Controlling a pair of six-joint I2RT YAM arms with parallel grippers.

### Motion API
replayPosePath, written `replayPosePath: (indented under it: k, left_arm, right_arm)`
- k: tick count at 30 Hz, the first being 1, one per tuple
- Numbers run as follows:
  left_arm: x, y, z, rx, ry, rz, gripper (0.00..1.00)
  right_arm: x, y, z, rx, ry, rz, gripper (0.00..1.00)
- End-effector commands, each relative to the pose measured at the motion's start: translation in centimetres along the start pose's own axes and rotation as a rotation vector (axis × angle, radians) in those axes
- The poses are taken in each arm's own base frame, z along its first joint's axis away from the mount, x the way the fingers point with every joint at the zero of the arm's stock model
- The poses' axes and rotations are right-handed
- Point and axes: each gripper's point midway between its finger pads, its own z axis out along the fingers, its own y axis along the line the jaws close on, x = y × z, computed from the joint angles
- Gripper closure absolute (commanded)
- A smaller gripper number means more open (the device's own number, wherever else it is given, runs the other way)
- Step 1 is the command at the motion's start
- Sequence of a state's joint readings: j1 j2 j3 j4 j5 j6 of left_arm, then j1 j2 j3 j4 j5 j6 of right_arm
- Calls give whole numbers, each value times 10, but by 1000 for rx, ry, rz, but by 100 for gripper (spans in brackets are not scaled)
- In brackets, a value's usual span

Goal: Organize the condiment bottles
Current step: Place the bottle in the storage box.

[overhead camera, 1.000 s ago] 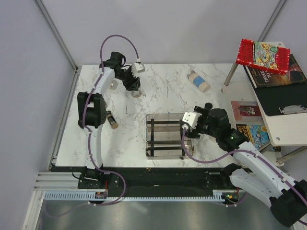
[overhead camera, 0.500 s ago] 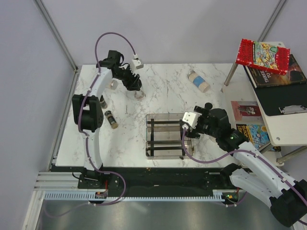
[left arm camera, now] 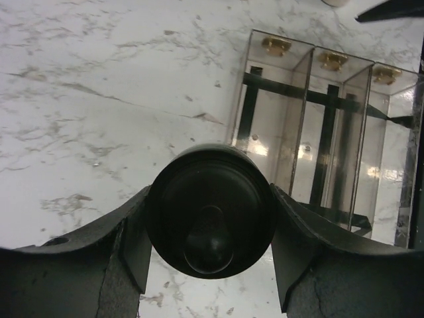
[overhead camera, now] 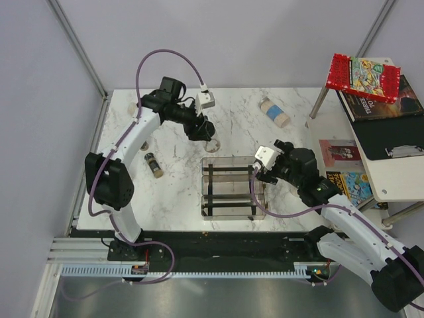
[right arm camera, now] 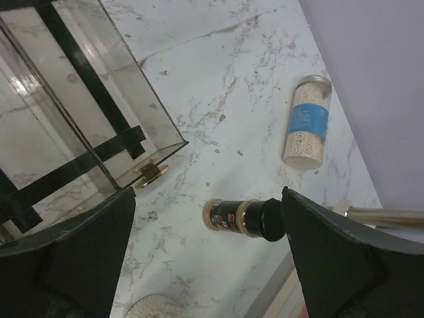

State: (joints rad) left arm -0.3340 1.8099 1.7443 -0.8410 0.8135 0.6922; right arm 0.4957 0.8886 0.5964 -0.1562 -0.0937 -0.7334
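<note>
— Labels legible?
— No (too small); blue band on beige bottle (right arm camera: 306, 122). Your left gripper (left arm camera: 211, 202) pinches the black-lidded jar (left arm camera: 199, 228) near the rack (left arm camera: 301, 126); your right gripper (overhead camera: 260, 175) spread, holding nothing.

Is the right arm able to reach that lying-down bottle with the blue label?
Probably yes. The beige-filled, blue-labelled, silver-capped bottle lies in the open beyond the open, empty right gripper, and nothing seems to block the way.

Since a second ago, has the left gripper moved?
Yes. The left gripper, shut on a jar, has shifted right and nearer the rack.
</note>
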Motion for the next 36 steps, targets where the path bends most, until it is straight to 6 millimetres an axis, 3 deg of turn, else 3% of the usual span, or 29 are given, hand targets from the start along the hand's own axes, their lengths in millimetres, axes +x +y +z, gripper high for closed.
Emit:
replayPosePath:
  k: [1, 9, 18, 28, 34, 36]
  left_arm:
    - [6, -20, 11, 29, -16, -7, 98]
    - [33, -40, 38, 62, 30, -13, 98]
    - [53, -60, 53, 100, 59, -21, 98]
    - [91, -39, 71, -26, 128, 1, 97]
    - [101, -36, 76, -46, 141, -12, 69]
    - [101, -38, 76, -39, 137, -15, 54]
  right_arm:
    - [-8, -20, -1, 94, -27, 36, 2]
    - [-6, -24, -2, 111, -21, 48, 2]
    - [-4, -28, -2, 127, -12, 54, 2]
    - [1, -42, -2, 202, 13, 84, 2]
    - [6, -61, -3, 296, 47, 126, 2]
    - [8, -63, -1, 306, 62, 131, 2]
